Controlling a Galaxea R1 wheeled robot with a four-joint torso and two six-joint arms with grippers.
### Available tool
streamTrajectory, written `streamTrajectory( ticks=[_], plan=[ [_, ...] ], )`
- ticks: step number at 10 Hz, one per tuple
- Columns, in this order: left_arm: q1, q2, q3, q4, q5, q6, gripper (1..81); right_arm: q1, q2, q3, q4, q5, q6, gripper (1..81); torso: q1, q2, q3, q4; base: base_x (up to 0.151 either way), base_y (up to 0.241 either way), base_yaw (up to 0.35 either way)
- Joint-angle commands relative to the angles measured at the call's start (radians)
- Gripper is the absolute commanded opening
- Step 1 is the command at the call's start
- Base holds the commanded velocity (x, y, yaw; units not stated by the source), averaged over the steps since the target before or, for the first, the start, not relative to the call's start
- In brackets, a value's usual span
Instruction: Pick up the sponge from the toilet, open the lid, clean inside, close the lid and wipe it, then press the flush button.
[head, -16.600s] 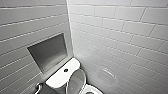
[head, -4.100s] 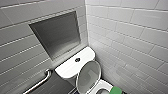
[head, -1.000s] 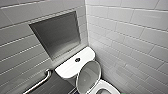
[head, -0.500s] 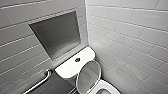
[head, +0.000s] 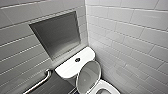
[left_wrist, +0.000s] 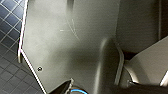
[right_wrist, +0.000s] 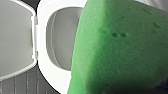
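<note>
**Sponge** (right_wrist: 120, 50): bright green soft pad with a pitted face and a rounded edge. It is clenched in the fingers of the right gripper and carried in the air, touching no surface. It lies right against the fingers and covers them, so their tips cannot be made out. The frame cuts it off on three sides.

**Toilet** (head: 70, 68): white glossy ceramic.
- Seat (right_wrist: 43, 62): white ring, lying down flat.
- Bowl (right_wrist: 58, 42): greyish opening just past the fingers and the pad. Its nearer side is hidden behind the sponge's edge.

**Lid** (head: 88, 75): raised and leaning back toward the tank, with its greyish inner face showing. It stands on the far side of the seat from the fingers, apart from the sponge. In the right wrist view one end of it is cut off.

**Flush button** (head: 77, 59): small, round and dark, in the middle of the tank top. It sits beyond the raised lid from the fingers, well apart from them.

**Left gripper**: whether it is released or clenched cannot be told. Its wrist view gives the robot's own dark plate and a dark floor (left_wrist: 7, 30) of small square tiles.

**Surroundings**
- Recessed grey niche (head: 56, 33) in the wall above the tank.
- Metal grab bar (head: 40, 82) beside the tank, its lower end cut off.
- Pale wall tiles (head: 130, 30) on both walls of the corner.
</note>
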Motion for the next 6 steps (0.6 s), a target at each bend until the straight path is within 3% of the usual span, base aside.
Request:
streamTrajectory(
  ticks=[1, 4, 5, 6],
  plan=[
    [0.002, -0.004, -0.004, 0.002, 0.073, 0.009, 81.1, 0.226, 0.019, -0.026, -0.027, -0.215, -0.043, 1.0, 0.000, 0.000, 0.000, 0.000, 0.000, 0.000, 0.000],
    [-0.001, -0.001, -0.004, 0.002, 0.073, 0.009, 81.1, 0.402, 0.074, -0.101, -0.025, -0.350, -0.043, 1.0, 0.000, 0.000, 0.000, 0.000, 0.000, 0.000, 0.000],
    [-0.001, -0.001, -0.004, 0.002, 0.073, 0.009, 81.1, 0.465, 0.085, -0.106, -0.017, -0.396, -0.043, 1.0, 0.000, 0.000, 0.000, 0.095, 0.000, 0.000, 0.000],
    [-0.001, -0.004, -0.004, 0.002, 0.075, 0.008, 81.1, 0.504, 0.104, -0.113, -0.017, -0.424, -0.041, 1.0, 0.000, 0.000, 0.000, 0.102, 0.000, 0.000, 0.000]
  ],
)
